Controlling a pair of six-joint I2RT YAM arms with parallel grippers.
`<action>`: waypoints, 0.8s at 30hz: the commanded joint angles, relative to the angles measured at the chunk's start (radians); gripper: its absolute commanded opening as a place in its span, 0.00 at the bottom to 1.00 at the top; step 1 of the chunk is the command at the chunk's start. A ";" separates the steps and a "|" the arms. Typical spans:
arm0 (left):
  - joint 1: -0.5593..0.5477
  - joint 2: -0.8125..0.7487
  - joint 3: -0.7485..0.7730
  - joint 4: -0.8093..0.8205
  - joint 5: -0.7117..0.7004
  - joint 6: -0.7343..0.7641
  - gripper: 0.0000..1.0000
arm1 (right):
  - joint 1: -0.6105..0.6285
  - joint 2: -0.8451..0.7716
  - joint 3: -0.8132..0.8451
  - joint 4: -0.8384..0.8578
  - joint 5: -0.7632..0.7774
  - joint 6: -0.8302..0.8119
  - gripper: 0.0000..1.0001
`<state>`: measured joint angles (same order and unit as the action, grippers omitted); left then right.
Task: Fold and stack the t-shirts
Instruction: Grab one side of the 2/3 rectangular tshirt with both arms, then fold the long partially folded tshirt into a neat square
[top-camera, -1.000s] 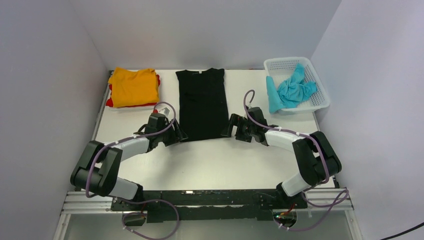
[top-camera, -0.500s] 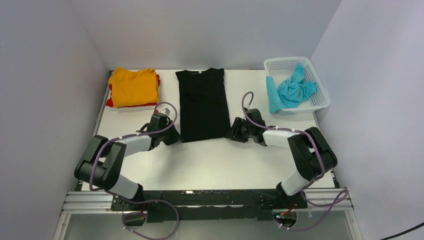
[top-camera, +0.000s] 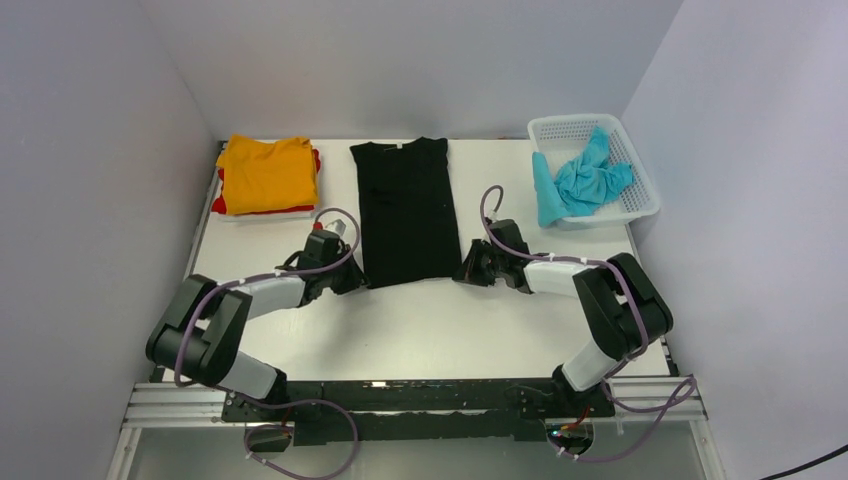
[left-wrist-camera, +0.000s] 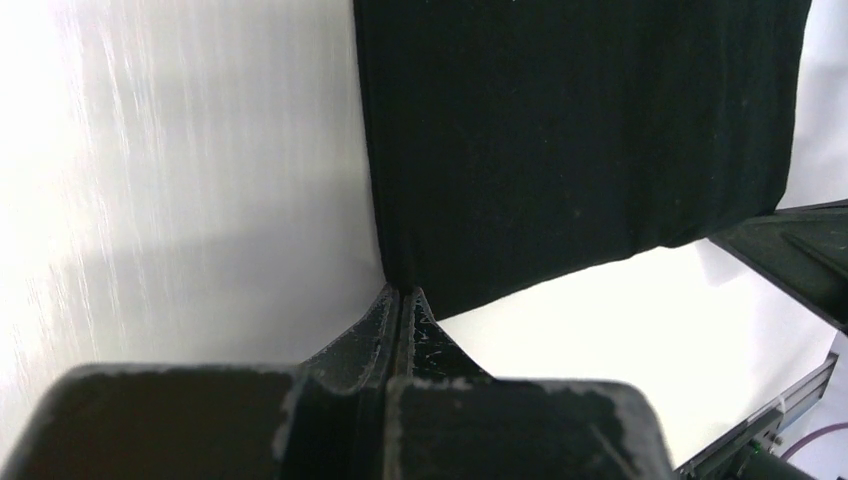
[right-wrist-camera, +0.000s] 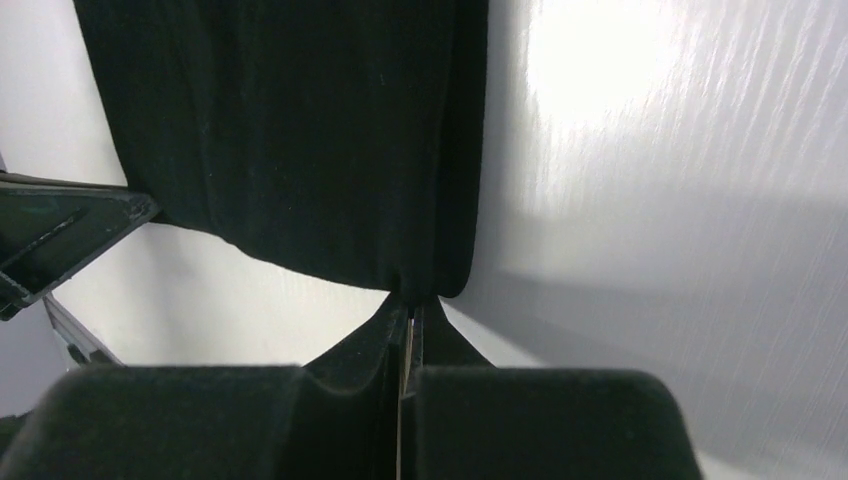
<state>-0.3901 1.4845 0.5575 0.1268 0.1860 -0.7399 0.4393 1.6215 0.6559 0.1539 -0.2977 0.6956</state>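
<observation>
black t-shirt (top-camera: 405, 210) flat as a narrow strip, centre of table (top-camera: 420, 325), collar far | left gripper (left-wrist-camera: 400, 297) pinched on near-left hem corner | right gripper (right-wrist-camera: 408, 303) pinched on near-right corner | judgement: paired corner grip so shirt pulls flat toward near table edge

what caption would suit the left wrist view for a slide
Left gripper shut on a bottom corner of the black t-shirt lying flat on the white table.

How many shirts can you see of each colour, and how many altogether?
black shirt: 1
orange shirt: 1
red shirt: 1
turquoise shirt: 1
Total: 4
</observation>
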 joint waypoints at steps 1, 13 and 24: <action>-0.034 -0.091 -0.056 -0.064 -0.007 0.031 0.00 | 0.033 -0.109 -0.033 -0.063 -0.037 -0.041 0.00; -0.195 -0.695 -0.208 -0.520 -0.086 -0.051 0.00 | 0.257 -0.488 -0.150 -0.342 -0.080 0.068 0.00; -0.286 -1.080 -0.107 -0.669 -0.109 -0.105 0.00 | 0.342 -0.716 0.008 -0.573 -0.047 0.086 0.00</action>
<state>-0.6716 0.4252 0.3775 -0.5297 0.1108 -0.8364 0.7788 0.9428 0.5518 -0.3157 -0.3882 0.7952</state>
